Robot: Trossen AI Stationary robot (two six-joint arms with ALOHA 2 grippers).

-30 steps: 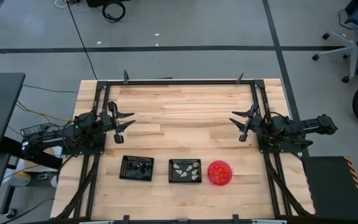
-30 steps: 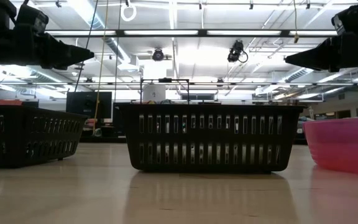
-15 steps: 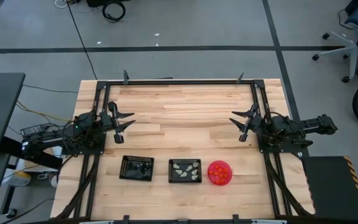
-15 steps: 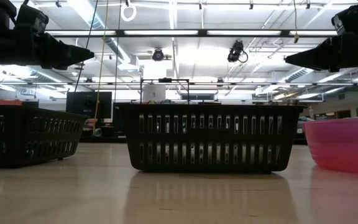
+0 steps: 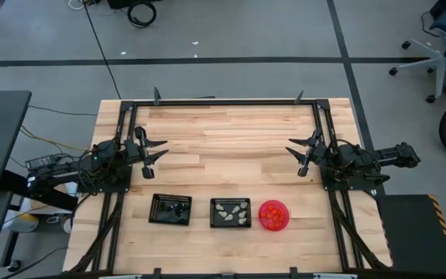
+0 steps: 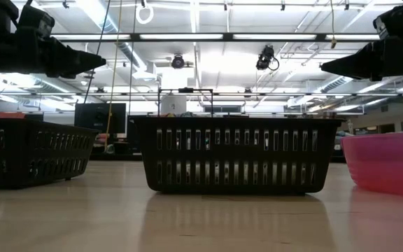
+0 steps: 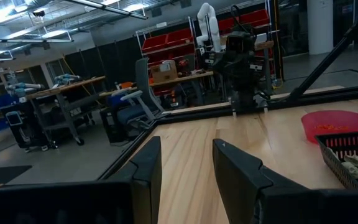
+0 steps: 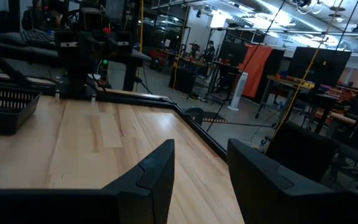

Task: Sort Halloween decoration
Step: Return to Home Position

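The Halloween decoration lies sorted near the table's front edge. Black trinkets [image 5: 170,208] sit in the left black mesh tray [image 5: 155,219]. Pale ones [image 5: 231,211] sit in the middle tray [image 5: 214,223], also seen as pale trinkets [image 7: 355,162] in the left wrist view. Orange ones [image 5: 274,214] fill the pink bowl [image 5: 262,223]. My left gripper [image 5: 162,150] hovers open at the table's left side, and my right gripper [image 5: 293,156] hovers open at the right side. Both point level toward the table's middle, above and behind the containers. Nothing is between either pair of fingers.
A black metal frame [image 5: 223,101] runs along the table's far edge and down both sides. Bare wood [image 5: 227,147] stretches between the two grippers. In the low view the middle tray [image 6: 233,152] and the bowl [image 6: 387,162] stand low on the table, below both grippers.
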